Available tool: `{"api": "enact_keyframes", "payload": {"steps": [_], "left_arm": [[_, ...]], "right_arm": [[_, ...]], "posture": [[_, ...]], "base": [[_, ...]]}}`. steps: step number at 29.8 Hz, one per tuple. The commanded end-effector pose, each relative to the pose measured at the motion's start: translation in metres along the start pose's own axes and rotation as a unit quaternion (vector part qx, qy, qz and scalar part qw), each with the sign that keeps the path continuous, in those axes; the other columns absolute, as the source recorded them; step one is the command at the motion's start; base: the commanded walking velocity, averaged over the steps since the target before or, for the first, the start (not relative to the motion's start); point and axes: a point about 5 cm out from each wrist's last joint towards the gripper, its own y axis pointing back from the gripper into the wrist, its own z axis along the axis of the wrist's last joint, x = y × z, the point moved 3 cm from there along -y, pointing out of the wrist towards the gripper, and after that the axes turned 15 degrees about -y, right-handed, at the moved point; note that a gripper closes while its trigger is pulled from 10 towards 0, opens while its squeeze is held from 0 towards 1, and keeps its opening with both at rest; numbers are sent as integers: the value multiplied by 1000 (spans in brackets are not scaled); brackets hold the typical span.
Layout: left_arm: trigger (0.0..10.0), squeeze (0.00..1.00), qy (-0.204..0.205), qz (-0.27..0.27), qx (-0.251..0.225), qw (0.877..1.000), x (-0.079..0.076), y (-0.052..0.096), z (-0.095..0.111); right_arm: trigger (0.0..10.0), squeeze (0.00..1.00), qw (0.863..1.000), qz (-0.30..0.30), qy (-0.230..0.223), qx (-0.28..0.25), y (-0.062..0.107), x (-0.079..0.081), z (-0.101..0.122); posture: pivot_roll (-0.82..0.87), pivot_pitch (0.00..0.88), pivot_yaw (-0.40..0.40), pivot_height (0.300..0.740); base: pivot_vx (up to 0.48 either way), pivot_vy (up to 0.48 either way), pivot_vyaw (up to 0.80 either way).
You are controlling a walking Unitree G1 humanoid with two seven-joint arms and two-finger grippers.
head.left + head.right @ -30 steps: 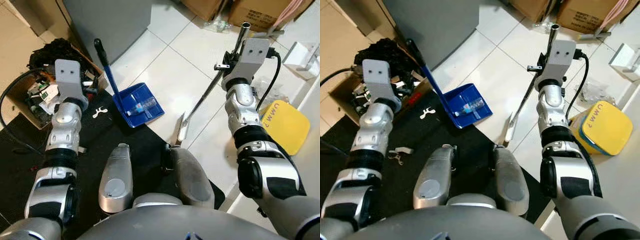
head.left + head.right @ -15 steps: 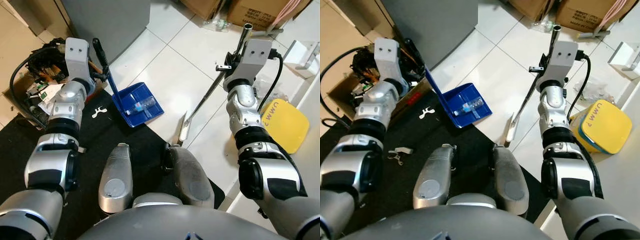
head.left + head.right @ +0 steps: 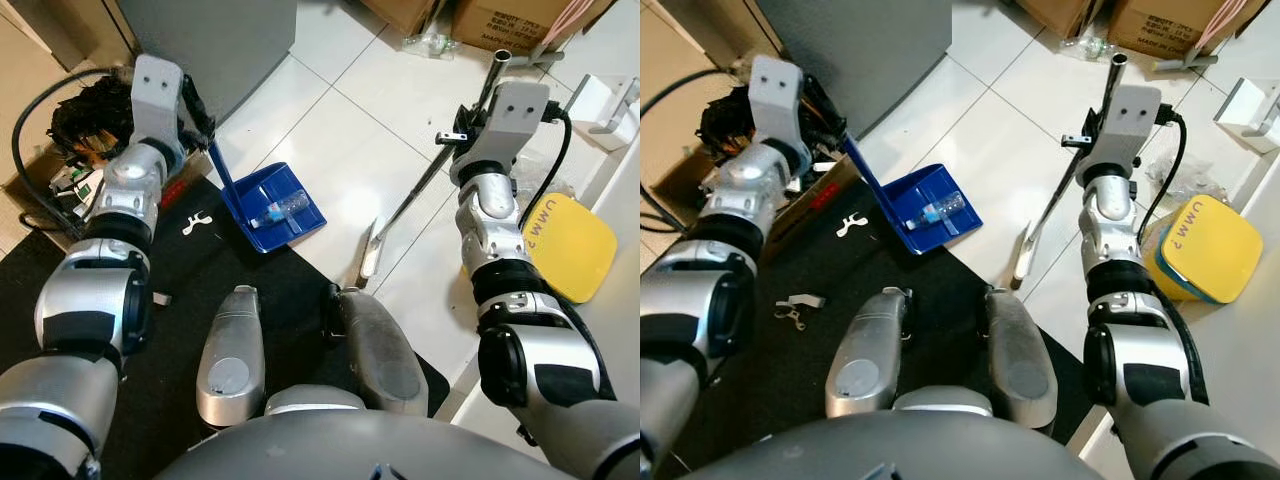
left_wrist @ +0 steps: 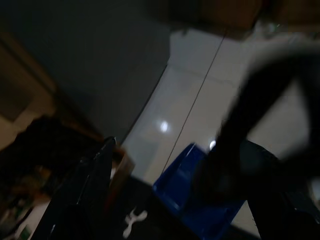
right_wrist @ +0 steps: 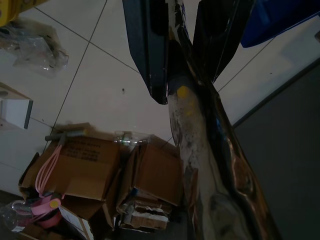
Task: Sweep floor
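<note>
A blue dustpan [image 3: 272, 208] rests on the white tiles at the edge of the black mat, with a clear plastic bottle [image 3: 285, 210] lying in it. Its long handle [image 3: 218, 165] rises to my left gripper [image 3: 197, 112]. In the left wrist view the blurred black handle top [image 4: 250, 110] stands between the spread fingers [image 4: 95, 175], so the gripper looks open. My right gripper [image 3: 462, 128] is shut on the broom's metal pole [image 3: 425, 182]; the fingers [image 5: 150, 50] clamp it on both sides. The broom head [image 3: 368, 258] touches the floor near the mat.
A cardboard box of cables [image 3: 70, 160] stands at the left beside a grey cabinet [image 3: 220, 40]. A white clip [image 3: 197, 222] lies on the black mat [image 3: 180, 300]. A yellow-lidded container [image 3: 565, 245] sits at the right, with cardboard boxes [image 3: 500, 20] behind.
My left arm has swung forward and rightward from over the cable box up to the top of the dustpan handle. The right arm and broom have hardly moved.
</note>
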Motion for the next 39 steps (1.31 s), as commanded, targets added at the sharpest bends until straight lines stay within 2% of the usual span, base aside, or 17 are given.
{"api": "enact_keyframes", "payload": {"steps": [1, 4, 5, 6, 7, 8, 10, 11, 12, 13, 15, 21, 28, 32, 33, 34, 39], "left_arm": [[8902, 0, 3, -2, 10, 1000, 2, 3, -9], [8667, 0, 2, 2, 10, 1000, 4, 2, -7], [6157, 0, -1, 4, 12, 1000, 5, 2, -7], [6157, 0, -2, 4, 12, 1000, 5, 1, -6], [4078, 0, -5, 3, 14, 1000, 5, 1, -6], [3608, 0, -6, 3, 15, 1000, 5, 1, -6], [3608, 0, -8, 2, 18, 1000, 4, 1, -8], [2549, 0, -10, 1, 20, 1000, 3, 1, -9], [2549, 0, -10, 1, 20, 1000, 3, 1, -9], [471, 0, -13, 4, 23, 1000, 4, 2, -11], [0, 0, -15, 8, 23, 1000, 4, 2, -12], [0, 0, -19, 21, 26, 999, 9, 4, -14], [0, 0, -57, 62, 23, 996, 15, 5, -13], [0, 0, -88, 98, -1, 991, 19, 5, -3], [10000, 0, -90, 108, -35, 990, 19, 4, 10], [10000, 0, -90, 108, -35, 990, 19, 4, 10], [10000, 0, -77, 63, -127, 987, 9, 5, 41]], "right_arm": [[10000, 0, 1000, 1, 10, -4, 1, -2, 3], [10000, 0, 1000, 2, 11, -4, 1, -2, 4], [10000, 0, 1000, 3, 12, -4, 1, -2, 4], [10000, 0, 1000, 3, 12, -4, 1, -2, 4], [10000, 0, 1000, 3, 12, -5, 1, -2, 5], [10000, 0, 1000, 3, 13, -5, 1, -2, 5], [10000, 0, 1000, 1, 13, -6, 2, -3, 6], [10000, 0, 1000, 0, 13, -6, 2, -4, 6], [10000, 0, 1000, 0, 13, -6, 2, -4, 6], [10000, 0, 1000, -1, 13, -5, 2, -5, 5], [10000, 0, 1000, -1, 13, -5, 3, -5, 5], [10000, 0, 1000, -1, 13, -3, 2, -4, 5], [10000, 0, 1000, 2, 11, -3, -1, -1, 6], [10000, 0, 1000, 3, 10, -4, -3, 1, 8], [10000, 0, 1000, 4, 9, -7, -5, 3, 10], [10000, 0, 1000, 4, 9, -7, -5, 3, 10], [10000, 0, 1000, 10, 8, -15, -11, 9, 16]], "posture": [[102, 208, -44, 740], [97, 211, -47, 740], [91, 212, -47, 740], [91, 212, -47, 740], [86, 212, -45, 740], [86, 212, -45, 740], [86, 212, -45, 740], [85, 214, -43, 740], [85, 214, -43, 740], [85, 214, -43, 740], [85, 214, -43, 740], [92, 210, -47, 740], [101, 197, -46, 740], [108, 179, -44, 740], [122, 154, -40, 740], [122, 154, -40, 740], [148, 115, -37, 740]], "base": [[0, 0, 0], [0, 0, 0], [0, 0, 0], [0, 0, 0], [0, 0, 0], [0, 0, 0], [0, 0, 0], [0, 0, 0], [0, 0, 0], [0, 0, 0], [0, 0, 0], [0, 0, 0], [0, 0, 0], [0, 0, 0], [0, 0, 0], [0, 0, 0], [0, 0, 0]]}}
